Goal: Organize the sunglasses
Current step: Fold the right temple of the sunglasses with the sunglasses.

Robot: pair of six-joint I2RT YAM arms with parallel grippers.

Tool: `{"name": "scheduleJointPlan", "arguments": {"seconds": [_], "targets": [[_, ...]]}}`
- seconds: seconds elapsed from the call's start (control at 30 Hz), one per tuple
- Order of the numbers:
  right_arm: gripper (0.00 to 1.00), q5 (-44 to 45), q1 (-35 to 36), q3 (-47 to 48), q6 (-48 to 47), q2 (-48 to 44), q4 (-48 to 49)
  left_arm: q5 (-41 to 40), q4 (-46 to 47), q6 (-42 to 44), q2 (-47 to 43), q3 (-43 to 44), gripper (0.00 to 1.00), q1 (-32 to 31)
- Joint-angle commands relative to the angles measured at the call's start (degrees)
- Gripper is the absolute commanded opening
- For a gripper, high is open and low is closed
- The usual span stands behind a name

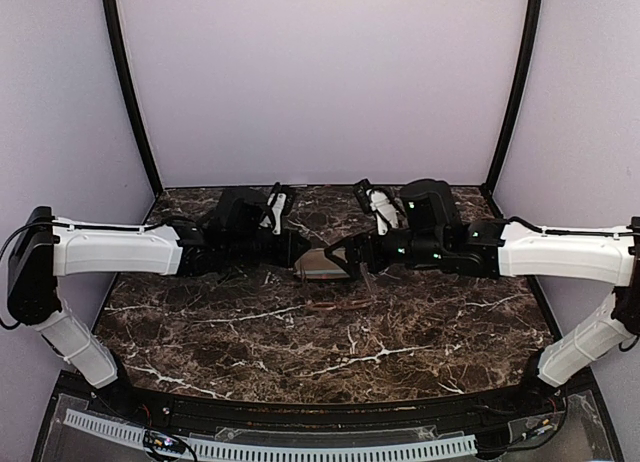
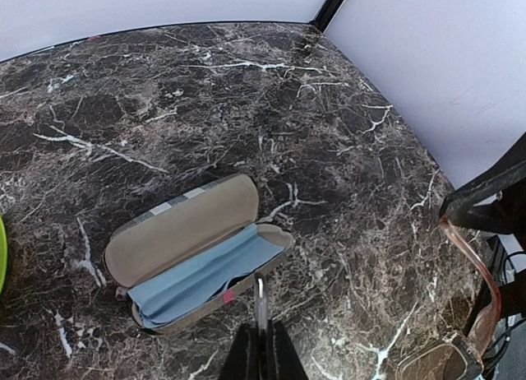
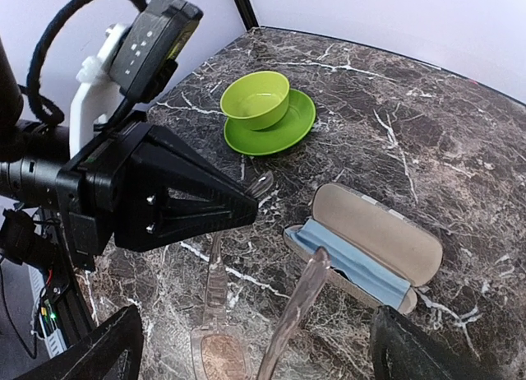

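Two grippers meet nose to nose above the middle of the dark marble table (image 1: 400,342). The left gripper (image 1: 302,253) has its fingers pressed together, pinching the tip of one temple of the sunglasses (image 3: 215,289). In its own wrist view (image 2: 263,351) the thin tip pokes out just past the closed fingertips. From the right wrist the same gripper (image 3: 251,203) shows as a black wedge, with the clear pinkish temple running down from its point to a brown lens at the bottom edge.

The sunglasses (image 2: 486,281) hang in the air off the table, and the second temple stands free, angled up. The right gripper (image 1: 347,257) has its fingers spread wide, one at each bottom corner of its wrist view (image 3: 263,351), with the front of the sunglasses low between them. Whether either finger touches the frame I cannot tell.

The case (image 2: 185,232) lies open on the table below the grippers, its tan lid laid back. A blue cloth (image 2: 197,277) fills the lower half. From the right wrist the case (image 3: 378,232) and the cloth (image 3: 345,261) sit just beyond the raised temple.

A green bowl (image 3: 256,96) stands on a green saucer (image 3: 283,133), apart from the case, toward the table's far corner.
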Motion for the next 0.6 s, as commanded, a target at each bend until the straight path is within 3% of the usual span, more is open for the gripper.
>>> {"name": "scheduleJointPlan", "arguments": {"seconds": [0.0,0.17,0.37,0.57], "targets": [[0.95,4.14,-1.39,1.41,2.45,-2.51,1.4,-4.7,-3.01,3.72,-0.45,2.27,0.0,-0.85],[0.84,7.46,-2.74,1.03,3.31,-5.23,-2.64,-6.09,-3.51,4.8,-1.09,2.2,0.0,-1.21],[0.57,4.76,-2.89,0.03,3.12,-5.4,-4.03,-7.3,-3.74,5.67,-1.63,2.21,0.0,-1.3],[0.41,1.69,-2.45,0.08,3.08,-2.73,-3.93,-7.86,-3.72,5.64,-1.94,1.98,0.0,-1.36]]}}
